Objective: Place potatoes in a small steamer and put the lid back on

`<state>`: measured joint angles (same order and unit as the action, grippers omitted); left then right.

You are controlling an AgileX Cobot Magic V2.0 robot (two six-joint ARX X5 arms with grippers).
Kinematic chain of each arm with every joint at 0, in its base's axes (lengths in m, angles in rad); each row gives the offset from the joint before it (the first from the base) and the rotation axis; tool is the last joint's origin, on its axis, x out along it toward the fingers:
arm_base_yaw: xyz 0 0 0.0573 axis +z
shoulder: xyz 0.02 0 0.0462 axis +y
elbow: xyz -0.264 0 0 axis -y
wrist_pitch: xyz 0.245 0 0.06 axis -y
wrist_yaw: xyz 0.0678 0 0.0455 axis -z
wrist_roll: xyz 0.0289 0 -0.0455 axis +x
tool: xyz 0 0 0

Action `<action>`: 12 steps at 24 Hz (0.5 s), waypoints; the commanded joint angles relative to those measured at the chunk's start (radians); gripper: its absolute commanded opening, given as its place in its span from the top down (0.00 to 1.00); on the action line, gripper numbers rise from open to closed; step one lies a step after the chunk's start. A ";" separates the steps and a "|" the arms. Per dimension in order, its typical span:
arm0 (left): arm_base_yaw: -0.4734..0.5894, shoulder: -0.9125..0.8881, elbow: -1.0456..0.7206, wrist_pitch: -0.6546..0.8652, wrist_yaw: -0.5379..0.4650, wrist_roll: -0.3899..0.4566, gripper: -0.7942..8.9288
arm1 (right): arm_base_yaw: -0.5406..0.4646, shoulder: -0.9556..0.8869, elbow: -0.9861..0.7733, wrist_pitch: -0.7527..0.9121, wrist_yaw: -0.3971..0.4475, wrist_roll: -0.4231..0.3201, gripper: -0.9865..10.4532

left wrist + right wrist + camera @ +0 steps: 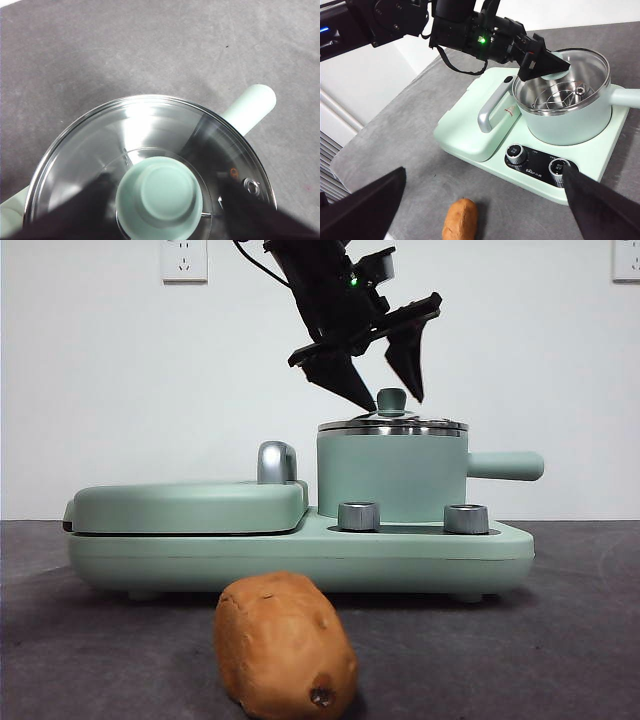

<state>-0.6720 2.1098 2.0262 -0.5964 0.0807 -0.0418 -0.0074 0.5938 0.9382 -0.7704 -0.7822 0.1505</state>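
The orange-brown potato (pixel 285 645) lies on the grey table in front of the appliance, also low in the right wrist view (pixel 461 219). The mint-green small steamer (pixel 392 475) stands on the base with the glass lid (pixel 150 135) seated on its rim. My left gripper (pixel 385 380) hangs just over the lid, open, its jaws on either side of the green knob (pixel 160 195) with gaps showing. A wire rack shows through the glass (pixel 560 97). My right gripper (pixel 484 171) is open and empty, high above the table near the potato.
The flat green griddle (pixel 190 505) with its chrome handle (pixel 277 462) sits left of the steamer on the same base (pixel 300 558). Two metal dials (pixel 359 516) (pixel 466 518) face front. The steamer's stubby handle (pixel 505 465) sticks out to the right.
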 commanded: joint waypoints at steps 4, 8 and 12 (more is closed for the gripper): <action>-0.009 0.029 0.032 0.008 0.001 -0.003 0.88 | 0.000 0.006 0.012 0.007 0.001 -0.001 0.48; -0.009 0.024 0.042 0.006 0.001 -0.003 0.91 | 0.000 0.006 0.012 0.006 0.000 -0.001 0.48; -0.009 0.005 0.097 -0.040 -0.009 -0.004 0.91 | 0.000 0.006 0.012 0.006 -0.003 0.000 0.48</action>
<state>-0.6720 2.1101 2.0800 -0.6613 0.0753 -0.0425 -0.0074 0.5938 0.9382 -0.7704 -0.7830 0.1505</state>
